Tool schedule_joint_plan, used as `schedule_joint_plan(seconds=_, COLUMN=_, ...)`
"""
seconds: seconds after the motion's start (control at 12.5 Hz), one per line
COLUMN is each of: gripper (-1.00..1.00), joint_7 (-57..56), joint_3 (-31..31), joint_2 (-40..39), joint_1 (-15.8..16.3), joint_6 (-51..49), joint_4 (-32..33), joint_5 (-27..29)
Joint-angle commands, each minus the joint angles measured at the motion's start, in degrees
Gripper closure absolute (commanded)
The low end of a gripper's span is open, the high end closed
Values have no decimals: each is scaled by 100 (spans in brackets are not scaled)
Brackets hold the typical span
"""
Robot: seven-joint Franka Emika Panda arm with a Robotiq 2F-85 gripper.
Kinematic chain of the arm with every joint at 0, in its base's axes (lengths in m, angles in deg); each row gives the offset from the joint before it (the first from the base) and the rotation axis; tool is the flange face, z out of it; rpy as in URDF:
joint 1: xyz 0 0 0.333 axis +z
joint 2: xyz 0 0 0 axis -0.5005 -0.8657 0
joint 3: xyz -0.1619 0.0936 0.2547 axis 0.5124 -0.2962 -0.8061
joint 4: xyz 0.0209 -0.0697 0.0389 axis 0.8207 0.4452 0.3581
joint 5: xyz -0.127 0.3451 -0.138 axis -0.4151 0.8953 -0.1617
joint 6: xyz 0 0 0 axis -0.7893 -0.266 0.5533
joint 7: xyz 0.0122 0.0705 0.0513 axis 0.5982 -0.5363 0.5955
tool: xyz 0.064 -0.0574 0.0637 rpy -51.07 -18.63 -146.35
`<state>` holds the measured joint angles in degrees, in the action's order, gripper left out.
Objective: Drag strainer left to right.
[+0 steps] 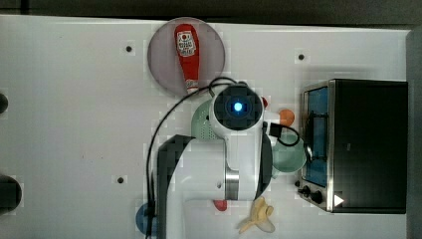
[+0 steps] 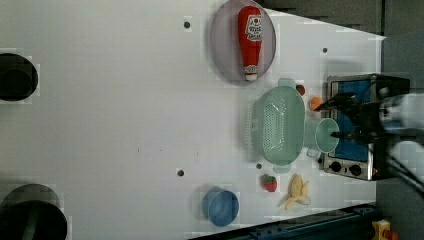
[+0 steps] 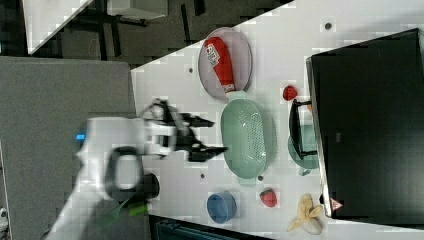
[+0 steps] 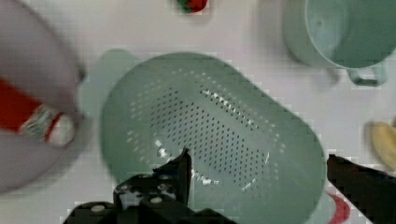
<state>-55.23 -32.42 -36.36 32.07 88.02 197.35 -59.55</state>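
Note:
The strainer (image 2: 280, 125) is a pale mint-green oval colander dotted with small holes. It stands on the white table between the plate and the mug, and it also shows in the right view (image 3: 247, 137) and the wrist view (image 4: 210, 116). In the top view the arm covers most of the strainer (image 1: 200, 122). My gripper (image 4: 257, 172) hangs open above it with nothing between the fingers. One finger (image 4: 180, 170) is over the bowl's inside and the other is past its rim. The gripper (image 3: 218, 135) is clear of the strainer in the right view and in the left view (image 2: 337, 119).
A greyish-pink plate (image 1: 164, 59) carrying a ketchup bottle (image 1: 187, 52) sits next to one end of the strainer. A smooth mint mug (image 2: 327, 135) and a toaster oven (image 1: 358, 144) are on the other side. A strawberry (image 2: 270, 182), banana (image 2: 297, 192) and blue cup (image 2: 220, 206) lie near the table edge.

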Motion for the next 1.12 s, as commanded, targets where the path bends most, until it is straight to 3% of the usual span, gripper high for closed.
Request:
schedule_joint_plan(seconds=0.08, gripper=-100, joint_7=-527, joint_3=-105, joint_2=776, joint_1=-101, joint_6=-1168, joint_4=-710, joint_5=-49)
schedule_joint_plan(seconds=0.4, gripper=-100, joint_7=-586, joint_3=-131, joint_2=1462, joint_1=-91, joint_6=-2704, joint_4=-1370, joint_5=279)
schedule_joint_plan(seconds=1.12, gripper=-100, joint_7=-1043, joint_3=-128, joint_2=1856, joint_1=-87, joint_6=-3002, joint_4=-1373, joint_5=280)
